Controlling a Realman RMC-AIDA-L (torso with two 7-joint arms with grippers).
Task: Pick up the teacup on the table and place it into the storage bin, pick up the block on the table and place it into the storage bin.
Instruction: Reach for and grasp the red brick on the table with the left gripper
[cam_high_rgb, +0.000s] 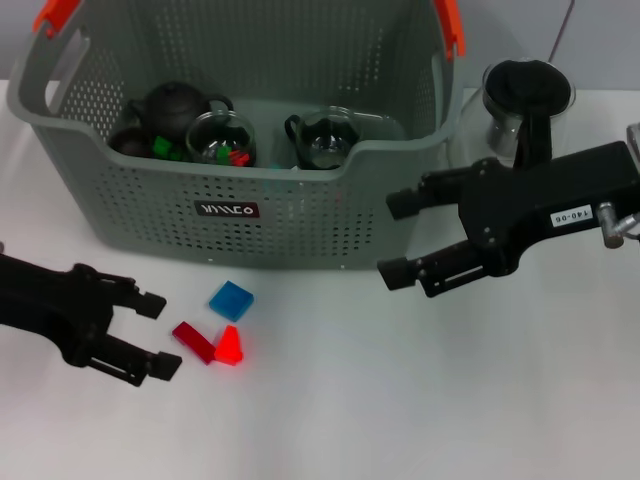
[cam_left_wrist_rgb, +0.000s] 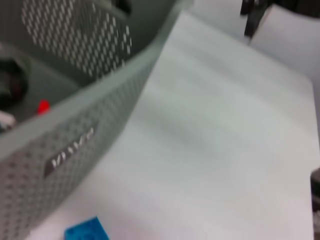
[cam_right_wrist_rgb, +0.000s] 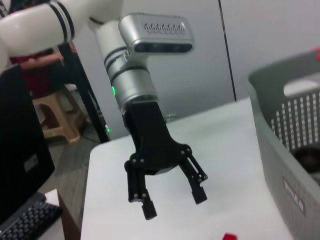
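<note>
I see a white desk (cam_high_rgb: 420, 400) under even light. Beyond its edge stand a pale wall (cam_right_wrist_rgb: 260, 45), a tan plastic stool (cam_right_wrist_rgb: 52, 117) and a grey floor (cam_right_wrist_rgb: 75, 165).

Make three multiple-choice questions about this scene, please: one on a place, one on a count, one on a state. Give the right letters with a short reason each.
1. Where do the loose blocks lie?
A. On the table in front of the storage bin
B. Inside the glass pot
C. On the bin's rim

2. How many blocks are on the table?
A. One
B. Three
C. Five

3. What is the left gripper's state?
A. Shut on a block
B. Open and empty
C. Shut on a teacup

Answers:
1. A: the blue block, the dark red block and the bright red block lie on the table before the storage bin.
2. B: the head view shows just these three.
3. B: the left gripper stands spread beside the blocks, holding nothing. The right gripper is open too.
</note>
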